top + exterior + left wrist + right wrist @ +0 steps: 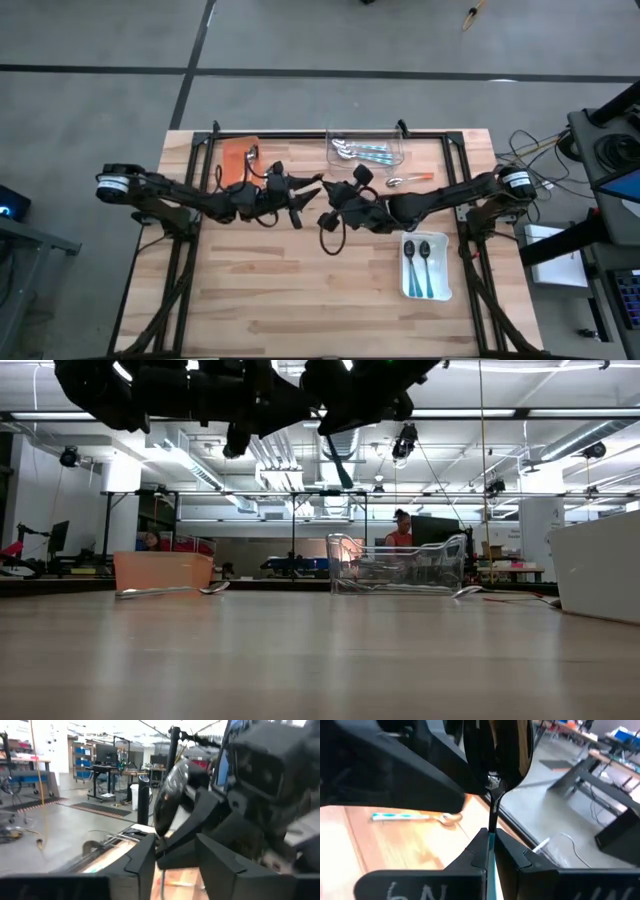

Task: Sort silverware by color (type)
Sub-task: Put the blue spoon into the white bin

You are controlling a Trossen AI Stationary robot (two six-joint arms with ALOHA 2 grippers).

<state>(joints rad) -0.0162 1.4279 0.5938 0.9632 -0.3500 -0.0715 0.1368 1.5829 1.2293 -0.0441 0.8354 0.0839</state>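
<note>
Orange tray [237,157]: sits at the table's rear left; in the low view 1 spoon [170,591] lies just in front of it on the wood.
Left gripper [305,193]: raised above mid-table, pointing toward the right arm. Fingers [141,861] stand parted, and the bowl of the handover spoon [170,796] rises between them; whether they touch it cannot be told.
Right gripper [335,193]: raised above mid-table, facing the left gripper, nearly tip to tip with it. Fingers are pressed together on the thin light-blue handle of the handover spoon [496,750], bowl pointing away from the wrist.
Clear tray [366,148]: at the table's rear centre; holds several spoons with light-blue handles [372,153].
Loose spoon with orange handle [409,180]: lies on the wood just right of the clear tray.
White tray [425,267]: at the front right; holds 2 spoons [417,257] side by side, bowls toward the rear.
</note>
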